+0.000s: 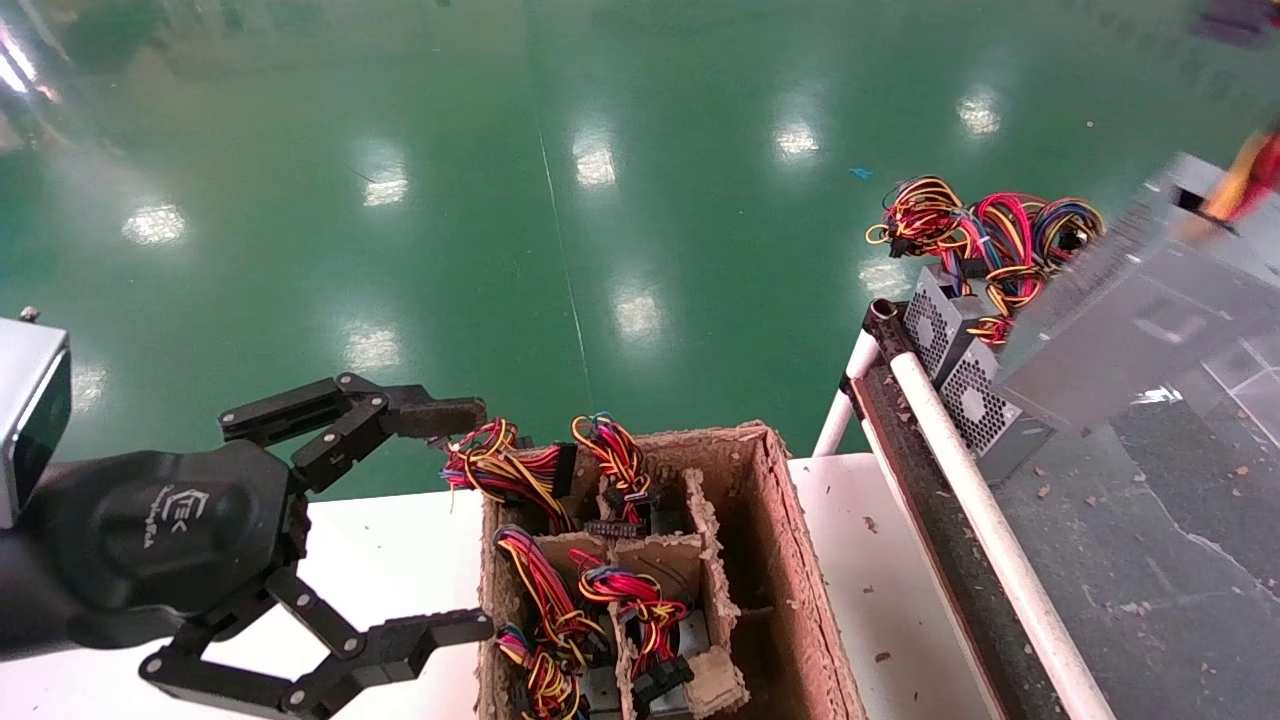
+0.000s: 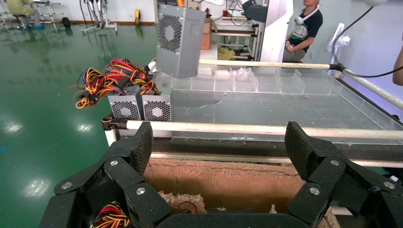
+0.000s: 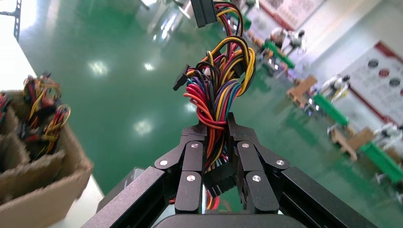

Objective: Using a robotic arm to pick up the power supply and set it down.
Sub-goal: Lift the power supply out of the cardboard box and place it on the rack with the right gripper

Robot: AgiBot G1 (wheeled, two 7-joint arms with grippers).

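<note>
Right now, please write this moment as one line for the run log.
right gripper: shut on wire bundle, power supply hanging over the tray | left gripper: open, beside cardboard box

White surface (image 1: 400, 540) carries a brown pulp-cardboard box (image 1: 790, 560) with inner dividers; several compartments hold power supplies with red/yellow/orange wire bundles (image 1: 520, 470) sticking up, the compartment nearest the tray looks empty. Small brown crumbs scattered on the surface next to the box. Just right of it runs a rack (image 1: 1150, 540) with white side rails (image 1: 960, 460) and a grey, speckled tray. Two grey power supplies (image 1: 965, 370) sit side by side at the tray's far end, fan grilles facing the rail, wires (image 1: 990, 230) piled behind them. Green glossy floor (image 1: 560, 180) beyond.
</note>
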